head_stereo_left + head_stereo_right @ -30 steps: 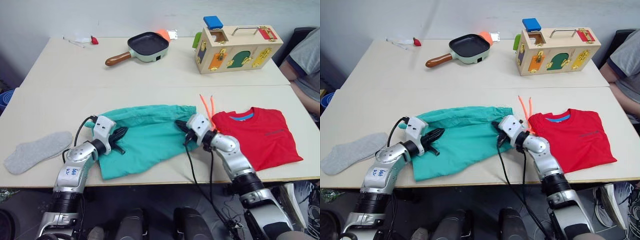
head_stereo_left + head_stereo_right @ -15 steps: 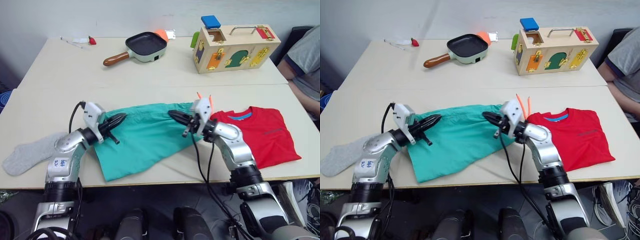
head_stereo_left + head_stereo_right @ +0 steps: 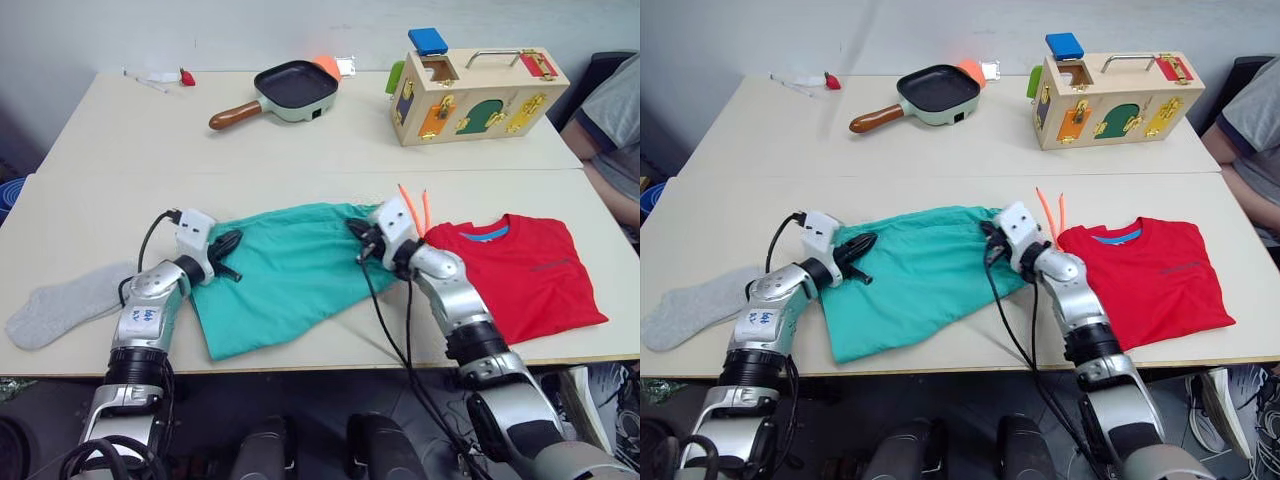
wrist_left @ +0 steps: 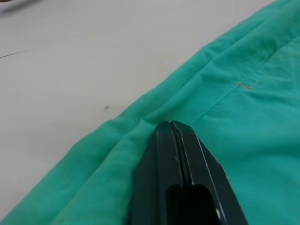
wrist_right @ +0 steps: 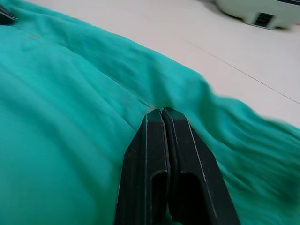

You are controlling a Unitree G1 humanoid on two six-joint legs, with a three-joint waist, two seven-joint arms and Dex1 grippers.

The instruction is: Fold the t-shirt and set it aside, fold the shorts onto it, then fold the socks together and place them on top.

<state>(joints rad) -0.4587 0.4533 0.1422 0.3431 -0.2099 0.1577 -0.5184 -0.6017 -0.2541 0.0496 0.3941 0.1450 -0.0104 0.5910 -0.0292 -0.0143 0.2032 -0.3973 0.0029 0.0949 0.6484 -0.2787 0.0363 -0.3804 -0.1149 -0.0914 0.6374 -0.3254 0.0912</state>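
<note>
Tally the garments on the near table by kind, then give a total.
T-shirt: 1
Shorts: 1
Socks: 2
Total: 4

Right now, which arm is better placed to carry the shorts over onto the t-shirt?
The right, probably. Its end effector sits at the edge of the shorts nearest the folded t-shirt; the left end effector is at the far edge, by the socks.

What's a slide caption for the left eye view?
Both grippers, left and right, work the teal shorts beside the folded red t-shirt.
</note>
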